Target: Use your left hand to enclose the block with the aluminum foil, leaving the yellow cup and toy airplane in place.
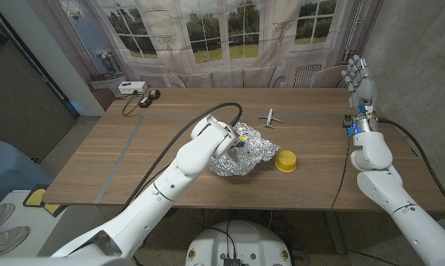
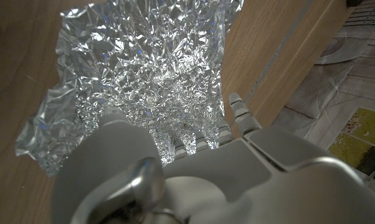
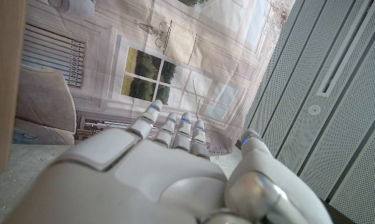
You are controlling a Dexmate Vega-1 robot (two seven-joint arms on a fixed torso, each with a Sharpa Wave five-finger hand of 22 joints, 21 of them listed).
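1. Crumpled aluminum foil lies near the middle of the wooden table. One sheet is counted, heaped and gathered in on itself, which I judge to be the wrapping under way.

2. Left hand is on the foil from its 9 o'clock side. In the left wrist view its fingers extend over the creased sheet. Whether they actually pinch a fold I cannot tell, as the fingertips are lost among the creases.

3. The block is not visible as a clear shape. A small blue and yellow glimpse shows beside the left hand in the head view, but I cannot confirm what it is. Judgement: the block sits under the foil mound, below the hand.

4. Yellow cup: one counted, standing just beside the foil at its 3 o'clock, apart from the hand. It appears undisturbed, as the task requires.

5. Toy airplane: one counted, resting on the table at about 1 o'clock of the foil, apart from it.

6. Right hand is raised off the table's far right edge, at about 2 o'clock of the foil. Its fingers are extended and apart, grasping nothing, which suits a left-hand-only task.

7. Risk, as a judgement: the foil's 3 o'clock edge lies close to the cup, so further folding could nudge it.
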